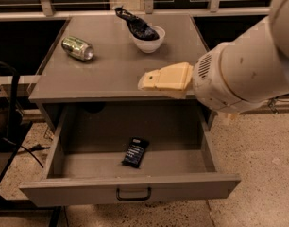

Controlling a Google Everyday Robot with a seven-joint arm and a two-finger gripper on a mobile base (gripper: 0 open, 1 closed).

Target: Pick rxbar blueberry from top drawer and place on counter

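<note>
- The cream-coloured two-finger tool is seen at the end of a bulky white robot arm. The arm reaches in from the right.
- The tool is held over the front edge of the flat grey matte tabletop, nearer its front right corner, and is pointed to the left.
- The tool is wide open; nothing is seen held in it.
- The wide shallow grey metal drawer below the tabletop is pulled out, with its dark bail handle at the middle of the front panel.
- The small flat snack bar in a dark navy-black wrapper is laid on the drawer floor, about mid-width, slightly askew, well apart from the tool.
- A green-silver can is laid on its side near the left edge of the tabletop, toward the rear left corner.
- A white round bowl is set near the rear edge, with a dark floppy bag draped in it and over its rim.
</note>
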